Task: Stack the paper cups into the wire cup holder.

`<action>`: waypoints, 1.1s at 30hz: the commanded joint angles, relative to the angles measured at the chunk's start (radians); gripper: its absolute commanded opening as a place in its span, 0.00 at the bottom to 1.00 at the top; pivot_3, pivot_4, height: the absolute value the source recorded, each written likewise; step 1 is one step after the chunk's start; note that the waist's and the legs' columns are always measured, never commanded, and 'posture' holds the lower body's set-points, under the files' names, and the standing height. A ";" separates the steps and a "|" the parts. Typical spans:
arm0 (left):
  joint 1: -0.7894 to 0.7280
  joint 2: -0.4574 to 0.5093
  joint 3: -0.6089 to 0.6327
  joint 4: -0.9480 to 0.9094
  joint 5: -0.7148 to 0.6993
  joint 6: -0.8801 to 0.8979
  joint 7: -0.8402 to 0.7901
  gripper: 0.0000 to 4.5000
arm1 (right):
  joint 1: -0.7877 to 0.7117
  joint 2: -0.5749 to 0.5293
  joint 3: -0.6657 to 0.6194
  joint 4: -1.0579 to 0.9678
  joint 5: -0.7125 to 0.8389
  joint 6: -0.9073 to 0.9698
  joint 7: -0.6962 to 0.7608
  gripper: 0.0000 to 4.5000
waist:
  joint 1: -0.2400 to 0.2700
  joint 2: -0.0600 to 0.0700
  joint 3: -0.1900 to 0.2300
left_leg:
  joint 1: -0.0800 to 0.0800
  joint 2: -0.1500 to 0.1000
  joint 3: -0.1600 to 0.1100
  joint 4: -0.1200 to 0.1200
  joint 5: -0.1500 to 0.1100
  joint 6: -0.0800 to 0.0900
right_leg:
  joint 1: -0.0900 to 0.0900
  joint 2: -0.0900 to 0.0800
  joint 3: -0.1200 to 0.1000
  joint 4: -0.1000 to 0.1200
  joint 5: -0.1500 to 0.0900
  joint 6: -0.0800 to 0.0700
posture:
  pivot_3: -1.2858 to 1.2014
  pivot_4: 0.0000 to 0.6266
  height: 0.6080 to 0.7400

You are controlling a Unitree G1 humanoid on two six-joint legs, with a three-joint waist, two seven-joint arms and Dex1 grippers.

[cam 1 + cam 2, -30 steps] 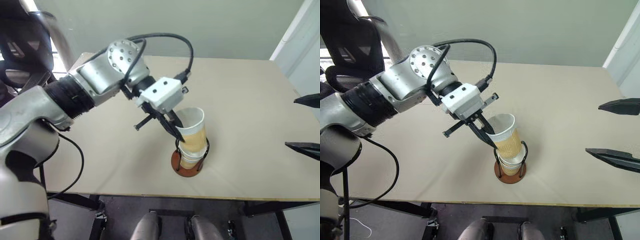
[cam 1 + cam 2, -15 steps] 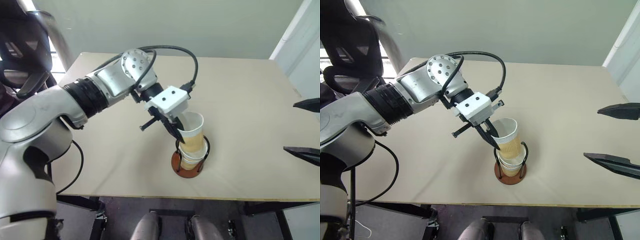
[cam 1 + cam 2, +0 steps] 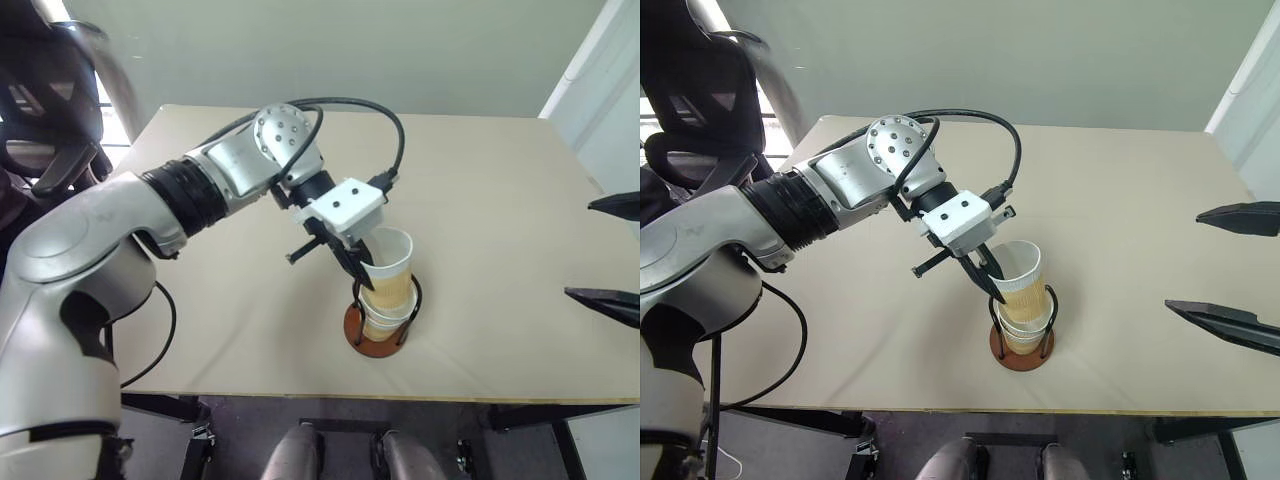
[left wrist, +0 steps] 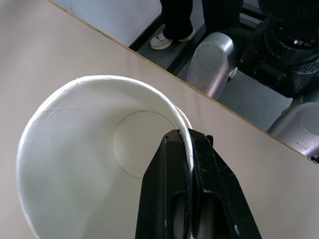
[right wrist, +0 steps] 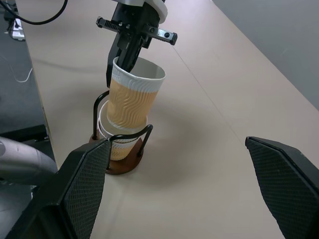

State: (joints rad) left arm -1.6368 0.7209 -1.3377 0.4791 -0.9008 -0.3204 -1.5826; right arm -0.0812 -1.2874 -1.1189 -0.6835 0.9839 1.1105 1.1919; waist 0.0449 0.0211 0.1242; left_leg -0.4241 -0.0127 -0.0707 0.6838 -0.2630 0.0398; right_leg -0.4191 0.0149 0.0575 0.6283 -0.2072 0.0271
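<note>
Cup (image 3: 388,268) walls are thin paper, light and easily crushed. Left hand (image 3: 358,277) pinches its rim, lowering it into the wire cup holder (image 3: 377,325). Right hand (image 3: 1230,270) gapes wide, empty.

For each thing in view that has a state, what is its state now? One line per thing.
Top paper cup: tilted, partly nested in the stack, rim pinched.
Lower paper cups: nested, seated in the holder.
Wire cup holder: upright on the table.
Left gripper: shut on the top cup's rim.
Right gripper: open, holding nothing.
</note>
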 commanded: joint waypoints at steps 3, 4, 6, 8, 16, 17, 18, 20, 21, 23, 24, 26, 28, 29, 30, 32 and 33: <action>0.003 -0.022 0.067 0.010 0.002 0.015 -0.032 0.30 | 0.000 -0.002 -0.034 -0.007 0.013 -0.003 -0.010 1.00 | 0.000 0.000 0.000 | 0.000 0.000 0.000 0.000 0.000 0.000 | 0.000 0.000 0.000 0.000 0.000 0.000 | 0.52 0.24 1.00; 0.007 -0.027 0.075 0.016 0.008 0.012 -0.032 0.38 | 0.001 -0.003 -0.035 -0.006 0.013 -0.003 -0.009 1.00 | 0.000 0.000 0.000 | 0.000 0.000 0.000 0.000 0.000 0.000 | 0.000 0.000 0.000 0.000 0.000 0.001 | 0.52 0.24 1.00; 0.014 -0.036 0.098 0.023 0.012 0.016 -0.032 0.54 | 0.004 -0.003 -0.035 -0.005 0.010 -0.005 -0.007 1.00 | 0.000 0.000 0.000 | 0.000 0.000 0.000 0.001 0.000 0.000 | 0.000 0.000 0.000 0.000 0.000 0.001 | 0.52 0.24 1.00; 0.020 -0.040 0.121 0.021 0.011 0.022 -0.032 0.70 | 0.005 -0.003 -0.029 0.000 0.009 -0.012 -0.006 1.00 | 0.000 0.000 0.000 | 0.000 -0.001 0.000 0.000 0.000 0.001 | 0.000 0.000 0.000 0.000 0.000 0.001 | 0.52 0.24 1.00; 0.085 -0.068 0.380 0.075 0.070 0.143 -0.032 1.00 | 0.015 0.009 0.098 0.060 -0.049 -0.128 -0.006 1.00 | -0.002 0.000 0.000 | 0.001 -0.001 0.001 0.001 0.000 0.001 | 0.001 0.000 0.001 0.000 0.000 0.002 | 0.52 0.24 1.00; 0.100 -0.061 0.423 0.078 0.087 0.162 -0.032 1.00 | 0.020 0.009 0.126 0.077 -0.074 -0.156 -0.004 1.00 | -0.003 0.001 0.000 | 0.001 -0.001 0.001 0.001 0.000 0.001 | 0.001 0.000 0.001 0.000 0.000 0.002 | 0.52 0.24 1.00; 0.128 -0.038 0.494 0.082 0.113 0.186 -0.021 1.00 | 0.026 0.004 0.176 0.110 -0.121 -0.200 -0.008 1.00 | -0.004 0.001 0.000 | 0.001 -0.001 0.001 0.001 0.000 0.001 | 0.001 0.000 0.001 0.000 0.000 0.002 | 0.52 0.24 1.00; 0.202 0.044 0.615 0.055 0.158 0.224 -0.003 1.00 | 0.043 -0.009 0.282 0.190 -0.237 -0.317 -0.007 1.00 | -0.011 0.001 0.000 | 0.002 -0.001 0.001 0.001 0.000 0.001 | 0.001 0.000 0.001 0.001 0.000 0.002 | 0.52 0.24 1.00; 0.237 0.077 0.665 0.039 0.179 0.249 0.009 1.00 | 0.042 -0.014 0.326 0.226 -0.276 -0.362 -0.007 1.00 | -0.018 0.001 -0.001 | 0.003 0.000 0.001 0.001 0.000 0.001 | 0.001 0.000 0.001 0.001 0.000 0.002 | 0.52 0.24 1.00; 0.300 0.122 0.751 0.000 0.223 0.306 0.056 1.00 | 0.024 -0.019 0.398 0.296 -0.327 -0.439 0.005 1.00 | -0.029 0.002 -0.001 | 0.004 0.000 0.002 0.001 0.002 -0.001 | 0.001 0.001 0.002 0.001 0.001 0.002 | 0.52 0.24 1.00; 0.351 0.166 0.802 -0.024 0.245 0.340 0.097 1.00 | -0.004 -0.021 0.449 0.332 -0.336 -0.469 0.010 1.00 | -0.030 0.003 -0.001 | 0.004 0.000 0.002 0.001 0.004 -0.002 | 0.001 0.001 0.002 0.001 0.001 0.002 | 0.52 0.24 1.00; 0.461 0.253 0.905 -0.070 0.284 0.399 0.189 1.00 | -0.064 -0.019 0.543 0.402 -0.352 -0.526 0.029 1.00 | -0.035 0.005 -0.002 | 0.005 0.000 0.001 0.000 0.006 -0.004 | 0.001 0.001 0.002 0.001 0.001 0.002 | 0.52 0.24 1.00; 0.562 0.302 1.006 -0.121 0.300 0.460 0.280 1.00 | -0.122 -0.013 0.615 0.468 -0.375 -0.568 0.040 1.00 | -0.038 0.005 -0.002 | 0.005 0.000 0.002 -0.001 0.011 -0.011 | 0.001 0.002 0.002 0.001 0.001 0.002 | 0.52 0.24 1.00; 0.614 0.321 1.056 -0.152 0.301 0.495 0.325 1.00 | -0.149 -0.009 0.650 0.505 -0.394 -0.591 0.043 1.00 | -0.039 0.004 -0.002 | 0.005 0.001 0.001 -0.001 0.012 -0.012 | 0.001 0.002 0.003 0.001 0.001 0.002 | 0.52 0.24 1.00; 0.652 0.329 1.094 -0.182 0.306 0.525 0.357 1.00 | -0.169 -0.007 0.674 0.534 -0.409 -0.610 0.049 1.00 | -0.038 0.004 -0.002 | 0.005 0.001 0.001 -0.001 0.012 -0.013 | 0.001 0.002 0.003 0.001 0.001 0.002 | 0.52 0.24 1.00; 0.790 0.369 1.198 -0.231 0.327 0.578 0.474 1.00 | -0.237 0.020 0.742 0.580 -0.418 -0.632 0.050 1.00 | -0.032 0.004 -0.001 | 0.005 0.001 0.001 -0.001 0.013 -0.013 | 0.001 0.002 0.002 0.001 0.001 0.002 | 0.52 0.24 1.00; 0.859 0.383 1.250 -0.254 0.326 0.610 0.518 1.00 | -0.268 0.034 0.773 0.598 -0.423 -0.639 0.048 1.00 | -0.034 0.004 -0.002 | 0.005 0.001 0.001 -0.001 0.013 -0.012 | 0.001 0.002 0.002 0.001 0.001 0.001 | 0.52 0.24 1.00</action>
State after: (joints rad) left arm -0.8315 1.0766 -0.1873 0.2720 -0.5832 0.2366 -1.1547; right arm -0.3166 -1.2607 -0.3739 -0.1125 0.5741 0.5008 1.2369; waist 0.0111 0.0249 0.1227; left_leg -0.4188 -0.0122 -0.0694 0.6829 -0.2501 0.0279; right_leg -0.4174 0.0163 0.0599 0.6291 -0.2059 0.0280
